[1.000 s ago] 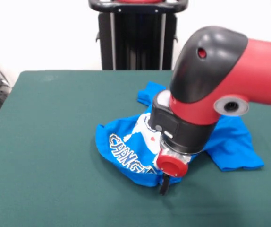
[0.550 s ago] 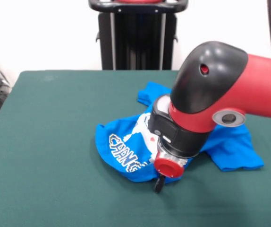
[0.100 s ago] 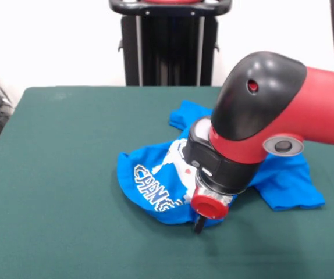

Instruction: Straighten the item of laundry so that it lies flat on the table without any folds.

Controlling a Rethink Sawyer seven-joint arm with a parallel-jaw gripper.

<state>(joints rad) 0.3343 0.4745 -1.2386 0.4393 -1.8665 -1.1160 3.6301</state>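
Shirt: the blue T-shirt lies a little right of the centre of the frame, on the green table. It is bunched, not flat. Its lower left part shows white lettering that bends along a curved, folded edge. One flap goes to the upper centre and another part spreads to the right, under the arm.

Arm: the red and black arm comes in from the right side and covers the middle of the shirt.

Claw: the gripper points down at the lower edge of the shirt, just below the centre of the frame. Only a dark tip shows under the red ring. I cannot tell if it is wide, narrow, or holding cloth.

Contact: the tip seems to be at the hem or touching it, but whether it pinches the fabric is hidden.

Step in hand: I judge that it works on the lower hem, to pull it outward.

How to do it well: take only one layer at the hem, stay low over the table, and drag slowly toward the bottom of the frame so the fold opens and the shirt does not slide as a whole. The part on the right needs the same later.

Containers: no box, basket or tray is in view, so nothing is held in one.

Risk: catching two layers would keep the fold.
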